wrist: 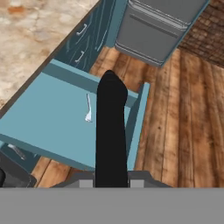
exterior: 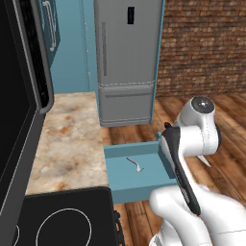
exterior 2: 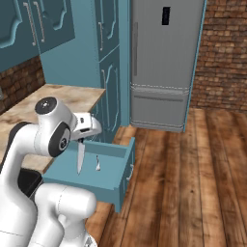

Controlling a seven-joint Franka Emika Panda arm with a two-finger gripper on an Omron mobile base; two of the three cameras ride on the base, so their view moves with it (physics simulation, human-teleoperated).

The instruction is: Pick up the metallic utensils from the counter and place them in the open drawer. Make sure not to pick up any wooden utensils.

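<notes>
Silver and slim, the blade of the knife (exterior 2: 80,158) hangs point-down over the open drawer (exterior 2: 118,189) in the right base view, its upper end running up into the end effector (exterior 2: 81,140) beneath the white hand. In the hand view the knife's black handle (wrist: 110,131) rises straight up the middle of the picture from between the dark finger tips, so the end effector is closed on the handle and holds the knife above the drawer floor rather than resting it there. The drawer itself is a shallow teal-blue box, pulled out from the teal cabinet front below the bench (exterior: 67,139), with a flat front panel of the same colour. On its pale blue floor lies the fork-like utensil (exterior: 134,163), small, thin and all silver, with a narrow stem and a slightly wider, brighter end; it lies flat and somewhat slanted, apart from the drawer walls. In the right base view it lies just right of the hanging blade, and in the hand view just left of the black handle. The bench is a beige marble-patterned slab with rust-brown blotches, left of the drawer in the left base view. A black cooktop (exterior: 67,218) with white ring marks sits at the near end of the bench, a grey refrigerator (exterior: 127,57) stands at the far side beyond the drawer, and a wooden plank floor (exterior 2: 193,183) spreads to the right.
</notes>
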